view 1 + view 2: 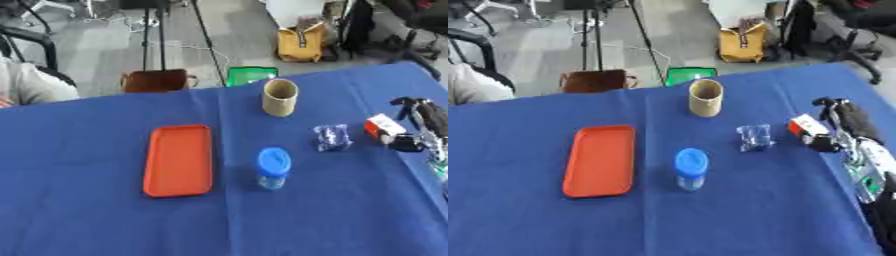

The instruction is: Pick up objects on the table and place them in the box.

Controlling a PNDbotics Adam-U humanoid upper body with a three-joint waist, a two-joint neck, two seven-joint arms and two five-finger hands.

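Orange-and-white, a small box-like object [805, 124] is seen at the right side of the blue tablecloth [710, 220], with the right hand [839, 131] against it; whether the dark fingers are closed round it cannot be told. A crumpled clear wrapper [754, 137] lies just left of it. A blue-lidded clear jar [690, 169] stands nearer the middle, an orange tray [600, 160] to its left, and a tan cylindrical cup [705, 97] stands behind.
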